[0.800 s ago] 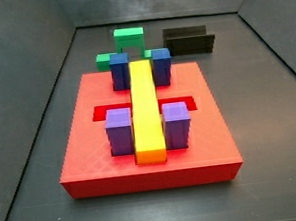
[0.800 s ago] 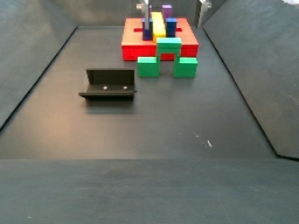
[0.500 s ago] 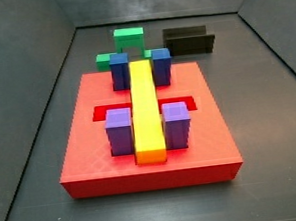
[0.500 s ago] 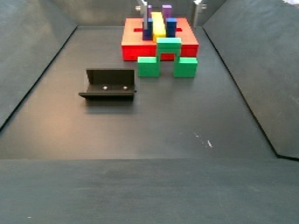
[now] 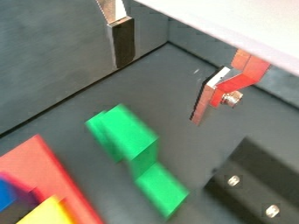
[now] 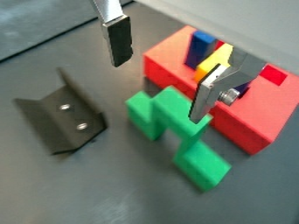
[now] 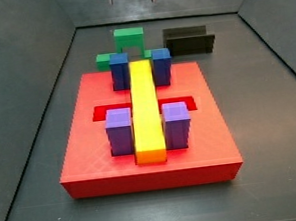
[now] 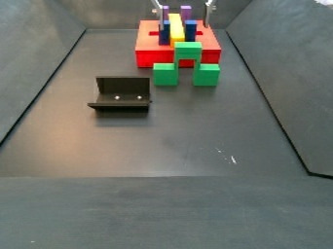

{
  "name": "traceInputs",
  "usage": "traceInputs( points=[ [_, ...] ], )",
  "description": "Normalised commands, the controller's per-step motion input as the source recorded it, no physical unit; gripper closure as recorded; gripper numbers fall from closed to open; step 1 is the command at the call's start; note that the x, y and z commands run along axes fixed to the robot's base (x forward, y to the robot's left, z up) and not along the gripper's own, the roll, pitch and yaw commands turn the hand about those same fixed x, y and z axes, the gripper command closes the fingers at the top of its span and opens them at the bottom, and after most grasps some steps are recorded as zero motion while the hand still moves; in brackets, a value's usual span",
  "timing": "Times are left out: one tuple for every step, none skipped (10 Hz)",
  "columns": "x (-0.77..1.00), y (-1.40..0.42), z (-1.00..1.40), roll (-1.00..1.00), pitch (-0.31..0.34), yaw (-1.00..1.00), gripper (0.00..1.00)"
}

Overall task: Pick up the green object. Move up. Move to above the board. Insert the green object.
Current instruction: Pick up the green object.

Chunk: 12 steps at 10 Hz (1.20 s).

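In a side view the fixture (image 8: 120,94) is seen on the left of the table (image 8: 169,146), well apart from the rest. To its right the green object (image 8: 186,64) stands on the table, right beside the near edge of the board (image 8: 146,44); whether the two touch cannot be told. Its raised cube is uppermost and its two legs rest on the table. The board carries blue and purple blocks and a yellow bar (image 7: 145,108).

The gripper (image 6: 163,66) hangs above the green object, its jaws wide apart and empty, with nothing between the fingers (image 5: 121,39).

The green object is judged to be a stiff, light piece with smooth, possibly slippery faces. The raised cube at its middle is judged the best hold, since its flat parallel sides suit the pads and keep the load balanced.
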Motion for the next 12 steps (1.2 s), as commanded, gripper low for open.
traceInputs(
  points=[
    [-0.15, -0.40, -0.27, 0.01, 0.000, 0.00, 0.00],
    [0.00, -0.15, -0.31, 0.00, 0.000, -0.04, 0.00],
    [0.03, -0.04, -0.33, 0.00, -0.011, -0.02, 0.00],
    [0.00, 0.00, -0.24, 0.00, -0.011, 0.00, 0.00],
    [0.00, 0.00, -0.22, 0.00, -0.019, -0.02, 0.00],
    [0.03, 0.00, -0.20, 0.00, -0.019, -0.04, 0.00],
    [0.06, 0.00, -0.17, 0.00, -0.011, -0.08, 0.00],
    [0.12, 0.00, -0.16, 0.00, -0.023, -0.15, 0.00],
    [0.11, 0.00, -0.18, 0.00, -0.031, -0.16, 0.00],
    [0.09, 0.00, -0.18, 0.00, -0.027, -0.17, 0.00],
    [0.03, 0.00, -0.18, 0.00, -0.024, -0.15, 0.00],
    [0.00, 0.01, -0.19, 0.00, -0.014, -0.07, 0.00]
  ],
)
